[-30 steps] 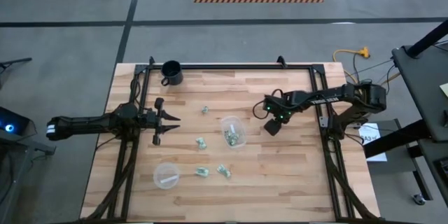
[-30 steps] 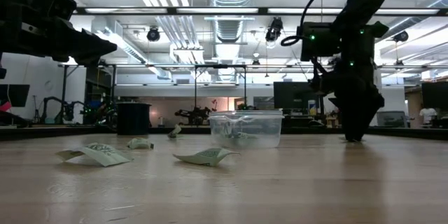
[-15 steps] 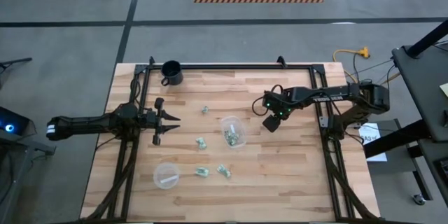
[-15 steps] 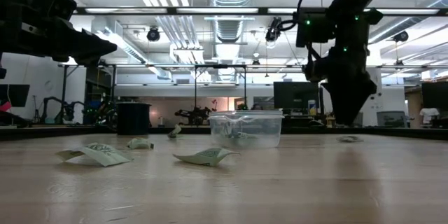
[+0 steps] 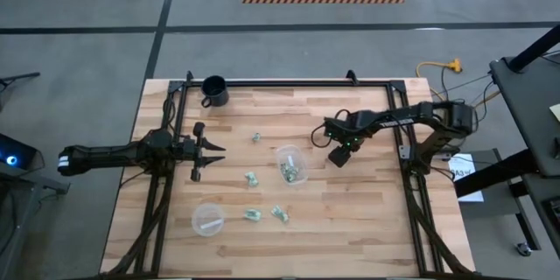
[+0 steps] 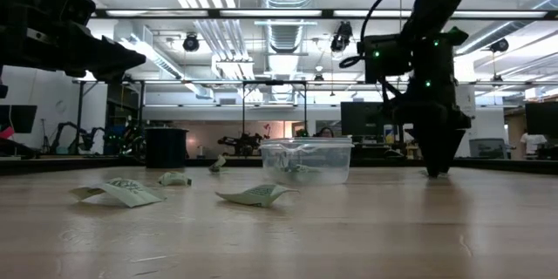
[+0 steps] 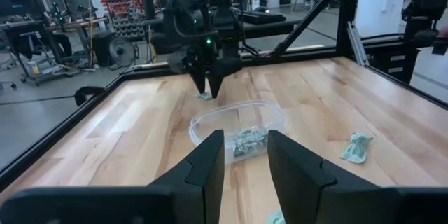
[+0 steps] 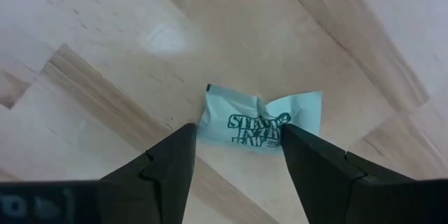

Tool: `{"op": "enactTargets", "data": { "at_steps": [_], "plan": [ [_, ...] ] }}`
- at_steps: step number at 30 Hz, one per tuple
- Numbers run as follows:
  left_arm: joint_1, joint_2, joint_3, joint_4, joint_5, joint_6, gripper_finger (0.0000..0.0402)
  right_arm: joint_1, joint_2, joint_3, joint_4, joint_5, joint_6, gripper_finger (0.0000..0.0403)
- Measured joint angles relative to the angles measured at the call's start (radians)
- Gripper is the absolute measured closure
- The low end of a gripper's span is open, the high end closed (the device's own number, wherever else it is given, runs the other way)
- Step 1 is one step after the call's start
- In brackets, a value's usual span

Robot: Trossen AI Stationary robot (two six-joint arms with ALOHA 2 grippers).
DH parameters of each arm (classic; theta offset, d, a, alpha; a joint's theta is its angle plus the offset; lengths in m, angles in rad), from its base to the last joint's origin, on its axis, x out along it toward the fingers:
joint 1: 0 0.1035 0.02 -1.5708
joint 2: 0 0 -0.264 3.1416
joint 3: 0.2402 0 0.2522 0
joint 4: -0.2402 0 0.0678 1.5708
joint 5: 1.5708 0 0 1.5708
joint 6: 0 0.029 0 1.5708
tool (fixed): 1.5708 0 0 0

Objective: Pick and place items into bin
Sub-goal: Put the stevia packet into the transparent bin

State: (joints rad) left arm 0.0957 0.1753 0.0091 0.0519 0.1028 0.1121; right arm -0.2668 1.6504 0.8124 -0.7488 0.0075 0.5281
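Nearest the low camera, two flat pale-green packets lie on the tabletop in front of the clear cup, the landmark used here. A third packet lies a little farther back, to the cup's left side in that view. From above, loose packets lie near the cup on its left-arm side, two toward the tabletop's near edge, and one beyond it toward the black mug. A flatter clear dish stands farther off on the near-left. The cup already holds several packets.

Just beside the cup, on the right-arm side, the right claw points down at the tabletop. In its wrist view the fingers stand open and empty, one on each side of a single pale-green packet with dark print, which lies flat on the wood.

The packet appears light, thin and soft, with a crinkled film wrapper, likely slippery, that would buckle rather than resist. A pinch across its narrow middle, with the fingertips pressed close to the wood, seems the surest hold. A high or glancing closure would probably skid it away.

Farthest from the cup, the left claw waits well apart at the tabletop's left side, its fingers parted and empty, facing the cup.
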Motion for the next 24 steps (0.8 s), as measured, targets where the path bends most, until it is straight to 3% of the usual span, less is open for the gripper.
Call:
{"op": "enactTargets", "data": {
  "at_steps": [9, 13, 18, 24],
  "plan": [
    [0.0, 0.0, 0.0, 0.0, 0.0, 0.0, 0.0308, 0.0, 0.024, 0.021, -0.004, -0.005, -0.052, 0.0214],
    [0.0, 0.0, 0.0, 0.0, 0.0, 0.0, 0.0308, -0.001, 0.007, 0.019, -0.007, -0.008, -0.087, 0.0268],
    [0.0, 0.0, 0.0, 0.0, 0.0, 0.0, 0.0308, -0.001, 0.007, 0.019, -0.024, -0.007, -0.183, 0.0375],
    [0.0, 0.0, 0.0, 0.0, 0.0, 0.0, 0.0308, -0.001, 0.007, 0.019, -0.025, -0.007, -0.225, 0.0391]
  ]
}}
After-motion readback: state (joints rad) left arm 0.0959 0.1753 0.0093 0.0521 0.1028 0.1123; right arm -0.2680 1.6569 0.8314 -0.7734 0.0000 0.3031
